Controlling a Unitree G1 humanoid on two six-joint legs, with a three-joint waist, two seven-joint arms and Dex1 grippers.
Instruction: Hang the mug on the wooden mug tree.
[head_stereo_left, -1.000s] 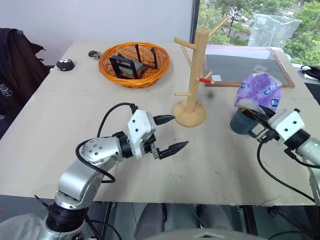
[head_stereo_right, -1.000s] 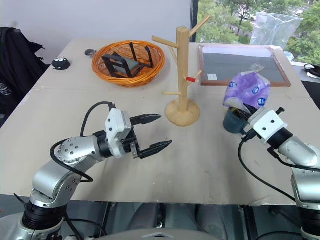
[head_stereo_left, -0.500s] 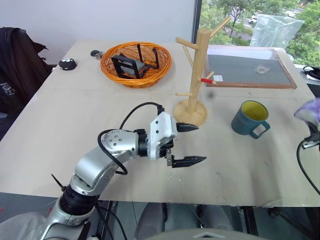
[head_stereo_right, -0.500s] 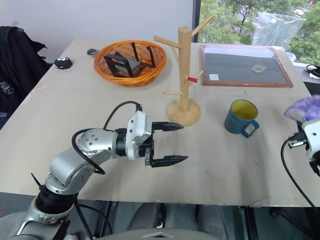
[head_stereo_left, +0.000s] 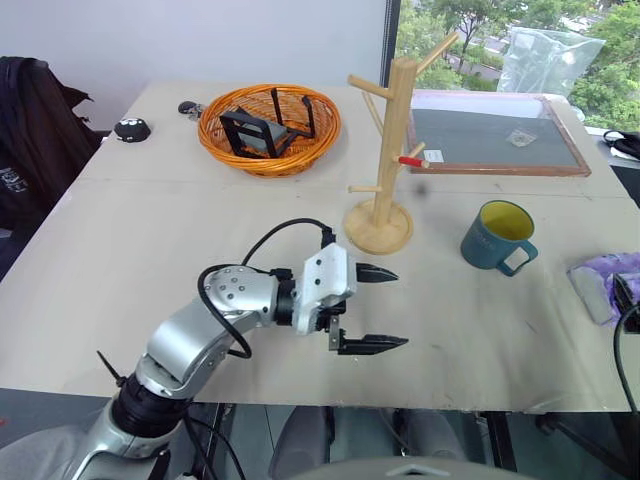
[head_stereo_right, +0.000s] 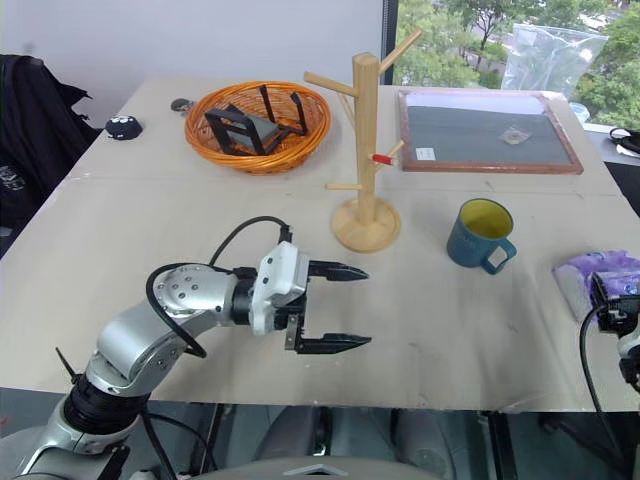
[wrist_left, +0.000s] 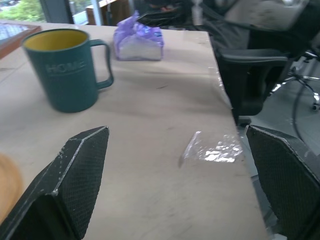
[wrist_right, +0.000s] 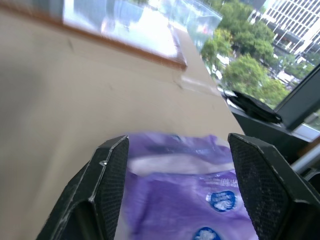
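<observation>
Far left on the pale beige table (head_stereo_left: 120, 230) sits a small black lump of an object (head_stereo_left: 130, 128), and just right of it, at the far side, a round orange wicker basket (head_stereo_left: 268, 128) holds black frame-like pieces. Nearer in, the left gripper (head_stereo_left: 375, 308) hovers low over the near middle of the table, its two black fingers spread wide apart with nothing between them, pointing toward the right; a scrap of clear plastic film (wrist_left: 212, 150) lies on the table ahead of it. Beyond the gripper stands the tall light-wood mug tree on its round disc base (head_stereo_left: 385, 160), upright, pegs angling out, one peg tipped red, every peg bare. Behind it at the far right lies a flat dark board in a reddish wooden frame (head_stereo_left: 495, 138), with a clear crumpled plastic bag (head_stereo_left: 545, 58) past that by the window. To the right of the tree, well apart from it, the dark teal-blue ceramic mug with a yellow inside (head_stereo_left: 498, 236) stands upright on the table, loop handle turned to the near right, nothing touching it. At the right edge, the purple-and-white plastic bag (head_stereo_left: 605, 282) lies on the table, and the right gripper (wrist_right: 177, 165) sits right at it, its fingers set wide either side of the bag; whether they press on it I cannot tell.
</observation>
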